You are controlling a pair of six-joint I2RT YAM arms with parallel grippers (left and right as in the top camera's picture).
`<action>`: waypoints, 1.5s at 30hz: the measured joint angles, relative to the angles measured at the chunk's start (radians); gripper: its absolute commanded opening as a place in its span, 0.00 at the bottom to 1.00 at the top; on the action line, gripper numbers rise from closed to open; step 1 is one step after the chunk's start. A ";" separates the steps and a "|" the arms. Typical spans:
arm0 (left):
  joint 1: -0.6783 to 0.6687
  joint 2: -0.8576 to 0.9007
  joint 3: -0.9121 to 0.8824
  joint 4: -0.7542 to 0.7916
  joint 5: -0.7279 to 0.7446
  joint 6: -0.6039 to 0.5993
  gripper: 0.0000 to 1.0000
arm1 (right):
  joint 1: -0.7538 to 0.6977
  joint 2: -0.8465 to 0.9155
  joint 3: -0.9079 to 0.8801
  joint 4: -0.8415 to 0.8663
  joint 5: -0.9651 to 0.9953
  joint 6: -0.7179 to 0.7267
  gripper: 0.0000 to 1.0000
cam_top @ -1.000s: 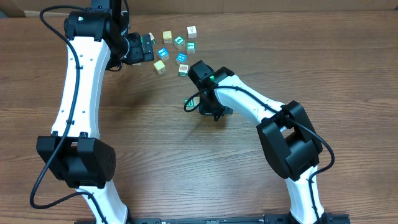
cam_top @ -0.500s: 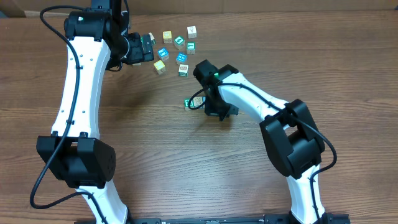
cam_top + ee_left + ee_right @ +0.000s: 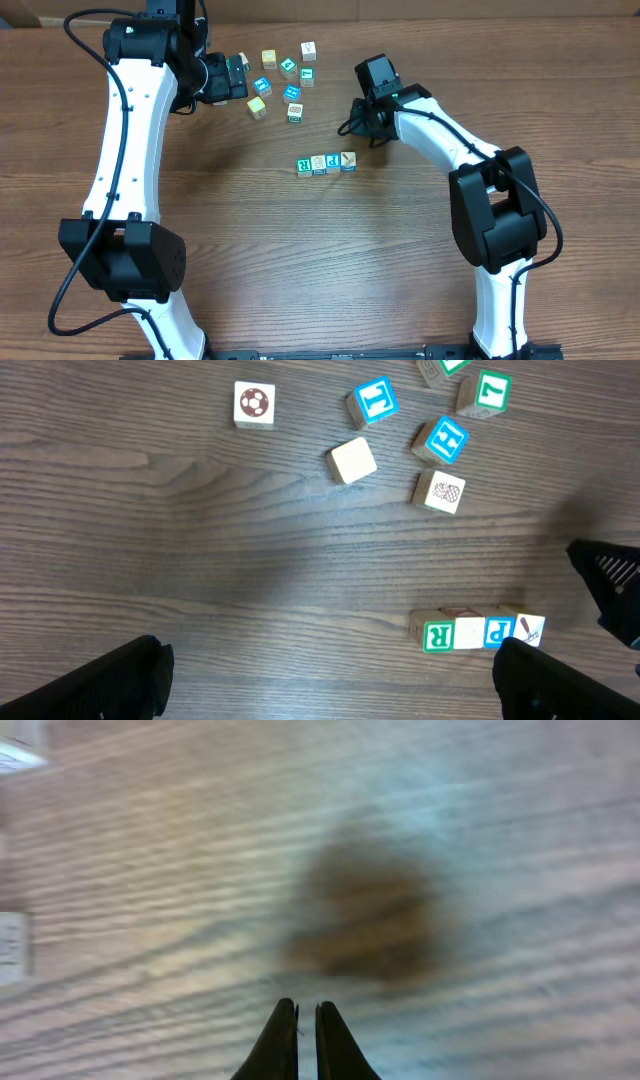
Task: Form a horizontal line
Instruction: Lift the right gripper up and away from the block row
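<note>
Four letter blocks lie touching in a short horizontal row (image 3: 325, 162) at mid-table: green R, a beige one, blue P (image 3: 333, 161) and a picture block. The row also shows in the left wrist view (image 3: 482, 631). Several loose blocks (image 3: 288, 80) lie scattered behind it, and in the left wrist view (image 3: 400, 430). My right gripper (image 3: 354, 124) is shut and empty, hovering up and right of the row; its view (image 3: 307, 1038) is blurred bare wood. My left gripper (image 3: 238, 77) is open wide and empty (image 3: 330, 680), held beside the cluster's left edge.
A soccer-ball block (image 3: 254, 405) lies apart at the cluster's left. Blurred white block edges (image 3: 12, 946) show at the left border of the right wrist view. Bare wood spreads in front of the row.
My right arm has pulled up and to the right, away from the row, uncovering the four lined-up blocks. The left arm has not moved.
</note>
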 measured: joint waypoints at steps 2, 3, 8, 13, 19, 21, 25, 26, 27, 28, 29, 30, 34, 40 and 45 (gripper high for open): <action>0.000 0.000 0.000 0.000 0.000 0.000 1.00 | 0.006 0.000 0.000 0.016 -0.007 -0.016 0.04; 0.000 0.000 0.000 0.000 0.000 0.000 1.00 | 0.010 0.000 0.000 0.015 -0.010 -0.024 0.04; 0.000 0.000 0.000 0.000 0.000 0.000 1.00 | 0.045 0.010 0.000 0.016 -0.023 -0.052 0.04; 0.000 0.000 0.000 0.000 0.000 0.000 1.00 | 0.056 0.040 0.000 -0.010 -0.026 -0.071 0.04; 0.000 0.000 0.000 0.000 0.000 0.000 1.00 | 0.055 0.042 0.002 -0.043 -0.026 -0.079 0.04; 0.000 0.000 0.000 0.000 0.000 0.000 1.00 | 0.055 0.042 0.002 -0.044 -0.027 -0.085 0.04; 0.000 0.000 0.000 0.000 0.000 0.000 1.00 | 0.054 0.042 0.002 -0.043 -0.056 -0.126 0.04; 0.000 0.000 0.000 0.000 0.000 0.000 1.00 | 0.053 0.042 0.002 -0.043 -0.064 -0.135 0.04; 0.000 0.000 0.000 0.000 0.000 0.000 1.00 | 0.052 0.042 0.002 -0.043 -0.071 -0.141 0.04; 0.000 0.000 0.000 0.000 0.000 0.000 1.00 | 0.052 0.042 0.002 -0.044 -0.078 -0.147 0.04; 0.000 0.000 0.000 0.000 0.000 0.000 1.00 | 0.052 0.042 0.002 -0.043 -0.079 -0.149 0.04; 0.000 0.000 0.000 0.000 0.000 0.000 1.00 | 0.052 0.042 0.002 -0.043 -0.083 -0.153 0.04; 0.000 0.000 0.000 0.000 0.000 0.000 1.00 | 0.052 0.042 0.002 -0.047 -0.097 -0.164 0.04; 0.000 0.000 0.000 0.000 0.000 0.000 1.00 | 0.052 0.042 0.002 -0.054 -0.108 -0.164 0.04; 0.000 0.000 0.000 0.000 0.000 0.000 1.00 | 0.052 0.041 0.003 -0.062 -0.116 -0.164 0.04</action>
